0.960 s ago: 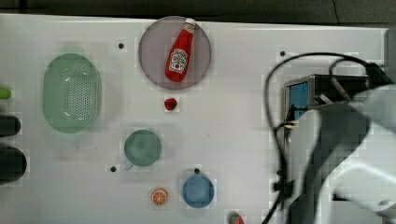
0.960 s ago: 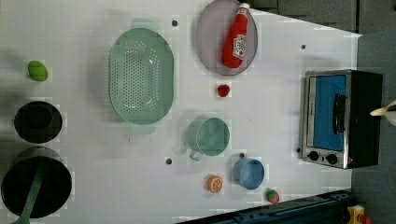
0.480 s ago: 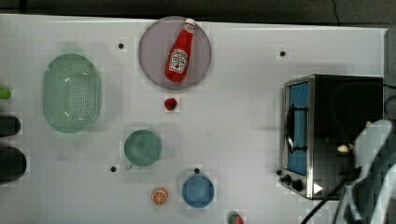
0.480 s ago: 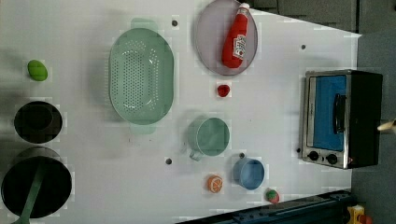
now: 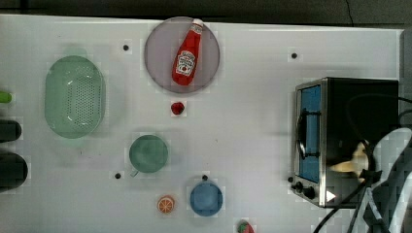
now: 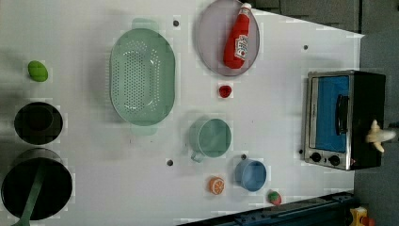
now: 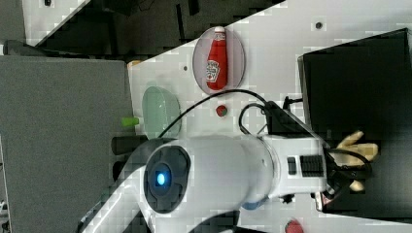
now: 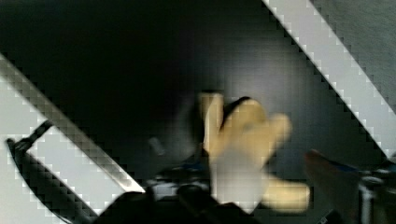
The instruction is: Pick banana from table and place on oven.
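The pale-yellow banana (image 5: 353, 160) lies on the black top of the oven (image 5: 362, 104), toward the top view's lower right corner of it. In the left view the banana (image 6: 378, 137) sits at the right edge of the oven (image 6: 369, 92). My gripper (image 7: 351, 167) hovers right over the banana (image 7: 358, 144), at the end of the white arm (image 5: 394, 165). In the wrist view the banana (image 8: 243, 149) lies between the spread fingers (image 8: 327, 179), and the jaws stand open, off its flesh. The oven stands at the right of the white table (image 5: 252, 121) in the top view.
A ketchup bottle (image 5: 186, 51) lies on a grey plate (image 5: 158, 73). A green colander (image 5: 74, 95), a teal cup (image 5: 148, 153), a blue cup (image 5: 206, 198), an orange slice (image 5: 166, 204) and a small red piece (image 5: 177, 108) dot the table. Black pots (image 5: 9, 170) line the top view's left edge.
The arm has drawn back toward the top view's right, uncovering the oven. The banana has come down onto the oven top and the jaws have spread apart.
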Tool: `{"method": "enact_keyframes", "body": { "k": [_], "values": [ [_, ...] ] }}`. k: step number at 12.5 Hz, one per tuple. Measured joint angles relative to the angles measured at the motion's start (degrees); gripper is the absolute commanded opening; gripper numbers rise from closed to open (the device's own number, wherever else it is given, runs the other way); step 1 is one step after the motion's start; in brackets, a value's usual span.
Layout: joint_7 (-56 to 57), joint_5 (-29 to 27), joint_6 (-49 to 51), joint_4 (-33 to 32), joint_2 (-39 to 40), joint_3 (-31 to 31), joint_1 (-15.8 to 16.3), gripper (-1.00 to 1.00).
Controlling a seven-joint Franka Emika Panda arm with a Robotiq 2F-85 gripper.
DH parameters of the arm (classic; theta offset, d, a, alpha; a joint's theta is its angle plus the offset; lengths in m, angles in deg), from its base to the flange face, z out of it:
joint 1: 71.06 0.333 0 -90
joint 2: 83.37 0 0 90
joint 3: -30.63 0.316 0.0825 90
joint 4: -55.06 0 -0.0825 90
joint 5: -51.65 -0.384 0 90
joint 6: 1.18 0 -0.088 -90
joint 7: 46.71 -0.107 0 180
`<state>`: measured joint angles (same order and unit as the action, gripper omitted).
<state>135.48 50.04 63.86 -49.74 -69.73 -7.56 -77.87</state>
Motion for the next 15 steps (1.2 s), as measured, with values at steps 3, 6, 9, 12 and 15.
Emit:
{"method": "enact_keyframes", "body": {
  "k": [3, 6, 9, 12, 15],
  "values": [
    [0.64, 0.78, -1.47, 0.67, 0.48, 1.01, 1.24, 1.00],
    [0.22, 0.67, 2.17, 0.78, -2.03, 2.01, 3.66, 1.00],
    [-4.59, 0.21, 10.59, 1.23, -8.62, 6.10, 5.92, 1.00],
    [-16.25, -0.26, 15.20, 2.91, -16.24, 14.76, 8.32, 1.00],
    [-29.91, 2.66, 23.67, 4.92, -21.63, 24.82, 10.37, 1.00]
  ]
}}
